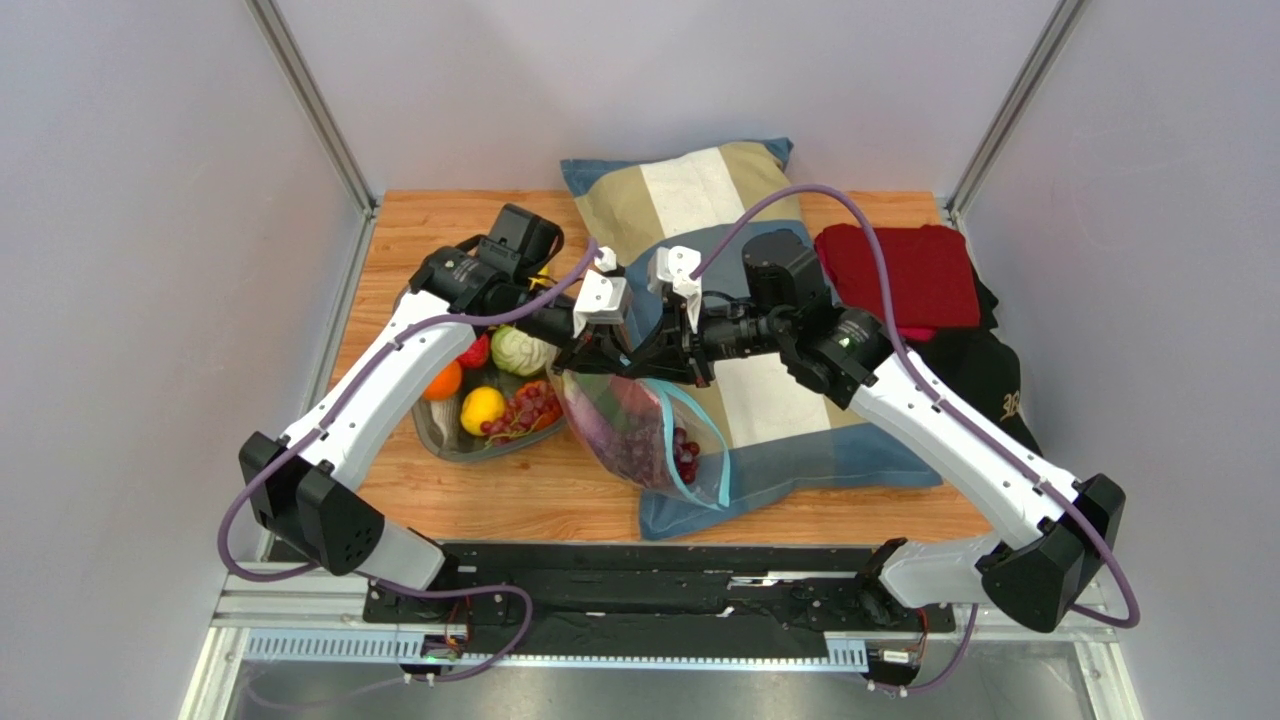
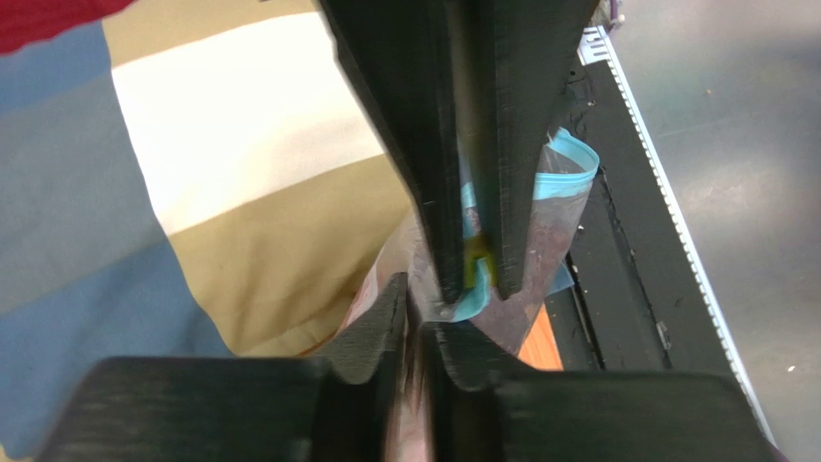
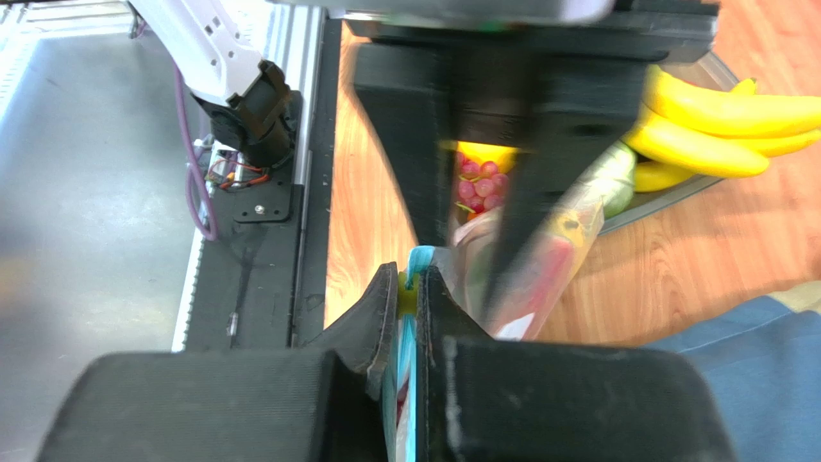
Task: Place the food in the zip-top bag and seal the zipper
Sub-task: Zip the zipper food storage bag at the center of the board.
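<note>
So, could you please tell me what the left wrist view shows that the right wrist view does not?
Only the left wrist view shows the pillow with its tan and white stripes, plus a corner of red cloth. Only the right wrist view shows the yellow bananas and the left arm's base. Both show the zip-top bag, its light-blue zipper, and the left tool and right tool shut on the bag's mouth edge.
</note>
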